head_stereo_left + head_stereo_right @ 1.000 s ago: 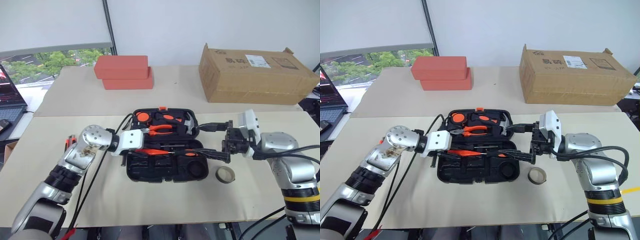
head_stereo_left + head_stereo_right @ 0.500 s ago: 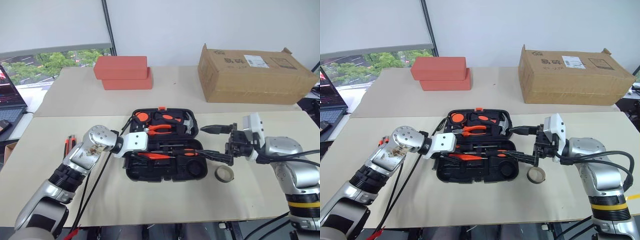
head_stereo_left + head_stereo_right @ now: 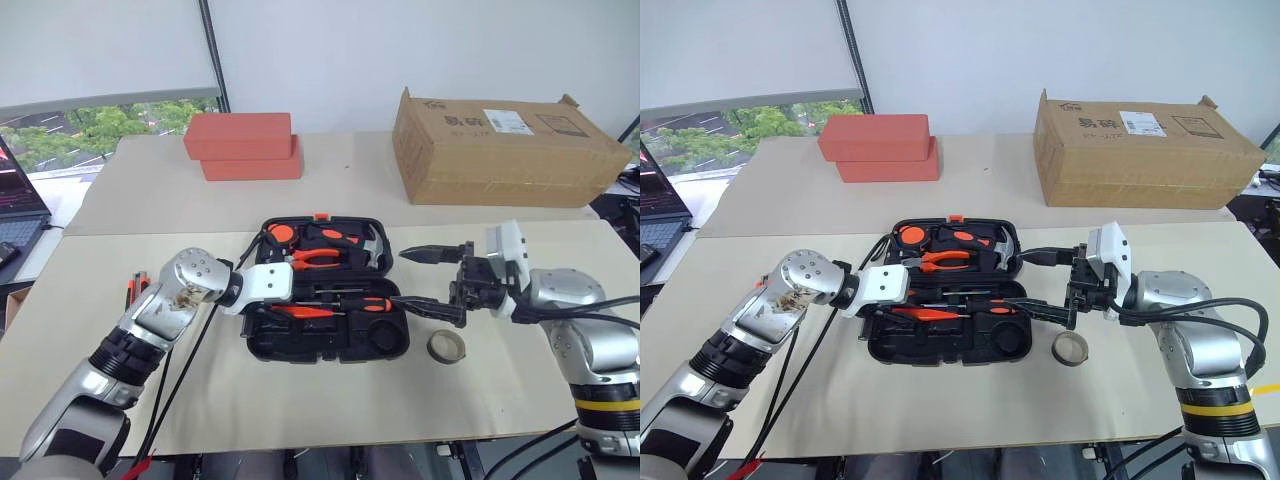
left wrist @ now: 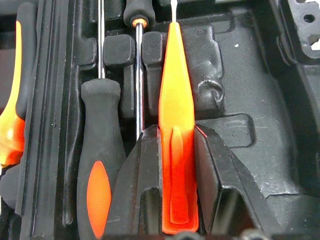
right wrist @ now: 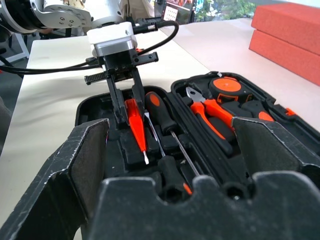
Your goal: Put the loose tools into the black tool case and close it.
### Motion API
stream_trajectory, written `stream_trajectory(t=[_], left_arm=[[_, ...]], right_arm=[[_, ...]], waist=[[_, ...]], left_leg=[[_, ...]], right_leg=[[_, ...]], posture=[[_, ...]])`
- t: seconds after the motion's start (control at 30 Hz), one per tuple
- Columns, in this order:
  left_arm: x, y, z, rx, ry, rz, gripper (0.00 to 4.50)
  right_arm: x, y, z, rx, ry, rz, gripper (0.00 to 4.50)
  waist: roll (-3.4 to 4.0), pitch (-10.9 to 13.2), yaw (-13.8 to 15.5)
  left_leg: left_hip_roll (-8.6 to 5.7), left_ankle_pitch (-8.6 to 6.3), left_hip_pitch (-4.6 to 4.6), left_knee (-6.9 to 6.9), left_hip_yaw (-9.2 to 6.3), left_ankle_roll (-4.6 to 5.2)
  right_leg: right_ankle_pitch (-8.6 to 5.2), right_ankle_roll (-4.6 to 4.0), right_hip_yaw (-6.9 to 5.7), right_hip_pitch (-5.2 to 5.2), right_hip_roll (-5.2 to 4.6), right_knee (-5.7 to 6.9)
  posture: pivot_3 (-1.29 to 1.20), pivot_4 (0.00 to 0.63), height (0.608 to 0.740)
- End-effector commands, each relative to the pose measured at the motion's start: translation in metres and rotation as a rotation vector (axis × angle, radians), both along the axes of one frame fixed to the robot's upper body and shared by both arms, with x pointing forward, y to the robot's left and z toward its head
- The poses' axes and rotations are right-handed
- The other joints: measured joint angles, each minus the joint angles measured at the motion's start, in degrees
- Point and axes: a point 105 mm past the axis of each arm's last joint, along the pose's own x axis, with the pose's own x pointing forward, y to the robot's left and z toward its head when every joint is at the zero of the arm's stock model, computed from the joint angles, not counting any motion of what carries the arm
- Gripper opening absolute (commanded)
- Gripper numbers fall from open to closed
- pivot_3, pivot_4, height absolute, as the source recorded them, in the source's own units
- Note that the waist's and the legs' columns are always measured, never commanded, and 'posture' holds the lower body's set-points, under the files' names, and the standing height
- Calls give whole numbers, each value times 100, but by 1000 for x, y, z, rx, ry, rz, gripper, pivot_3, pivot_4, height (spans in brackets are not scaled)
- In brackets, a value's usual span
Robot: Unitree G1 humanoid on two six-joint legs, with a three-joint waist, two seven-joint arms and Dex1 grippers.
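Observation:
The black tool case (image 3: 330, 350) lies open at the table's middle. My left gripper (image 4: 175, 132) is shut on the slim orange pen-like tool (image 4: 176, 100) and holds it low over the case's front half, beside a screwdriver (image 4: 97, 165) with a black-orange handle lying in its recess. A second screwdriver's shaft (image 4: 137, 75) runs between them. My right gripper (image 3: 400, 277) stands open just right of the case, pointing left, with nothing between its fingers. The small dark tape roll (image 3: 446, 346) lies on the table below it. Orange-black tools (image 3: 133, 290) lie far left, partly hidden by my left arm.
Orange-handled pliers (image 3: 320, 257), a hammer (image 3: 375, 245) and a round orange part (image 3: 284, 234) sit in the case's back half. A cardboard box (image 3: 505, 145) stands back right, red blocks (image 3: 245, 145) back left, a laptop (image 3: 15, 190) at the left edge.
My left gripper has tilted a little further down over the case, still holding the orange tool. The right gripper has kept still. The whole picture has shifted slightly.

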Motion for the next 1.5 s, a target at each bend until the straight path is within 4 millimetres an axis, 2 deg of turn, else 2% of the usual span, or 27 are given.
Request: stream_trajectory(t=[0.03,0.4,1.0,1.03,1.07,1.13,1.2,1.23,1.33,1.5], left_arm=[[2,1,14,-12,-35,7,449],[2,12,17,35,-37,24,449],[-2,4,11,22,-12,-10,449],[-2,3,12,16,-14,-10,1447],[0,3,12,8,-20,-4,1605],[0,2,13,4,-21,-3,2463],[1,3,13,11,-23,-5,2978],[1,4,13,14,-27,-4,3375],[7,0,26,-42,-64,23,4422],[6,-7,54,-184,-65,35,4467]], right_arm=[[-3,0,11,16,-44,21,4500],[-4,2,11,11,-43,31,4500],[-3,1,10,10,-46,25,4500],[-3,0,10,10,-46,24,4500],[-3,0,10,11,-46,23,4500],[-3,0,9,12,-46,22,4500],[-3,0,9,13,-46,22,4500],[-3,0,9,13,-45,21,4500],[-3,-1,9,11,-44,19,4500],[-2,-2,8,10,-46,17,4500]], waist=[[0,0,3],[0,0,29],[0,0,50],[0,0,50],[0,0,50],[0,0,52],[0,0,48],[0,0,46],[0,0,52],[0,0,58]], left_leg=[[0,0,0,0,0,0],[-1,1,0,2,0,-1],[-2,17,-2,4,0,-28],[-2,18,-2,4,0,-31],[-2,18,-2,4,0,-31],[-2,18,-1,4,0,-30],[-2,18,-1,5,-1,-30],[-2,18,-1,5,0,-30],[-2,18,-1,5,-1,-30],[-2,3,-1,14,-7,-3]], right_leg=[[0,0,0,0,0,0],[1,-1,0,1,-1,0],[4,-6,-1,2,-1,0],[4,-6,-1,2,-1,0],[4,-6,-1,2,-1,0],[4,-6,-1,3,-1,0],[4,-7,-1,3,-1,0],[4,-7,-1,3,-1,0],[6,-10,-1,3,-1,1],[3,-5,-4,9,-2,4]], posture=[[0,150,711],[0,150,711],[0,150,711],[0,150,711],[0,150,711],[0,150,711],[0,150,711],[0,150,711],[0,150,711],[0,150,711]])
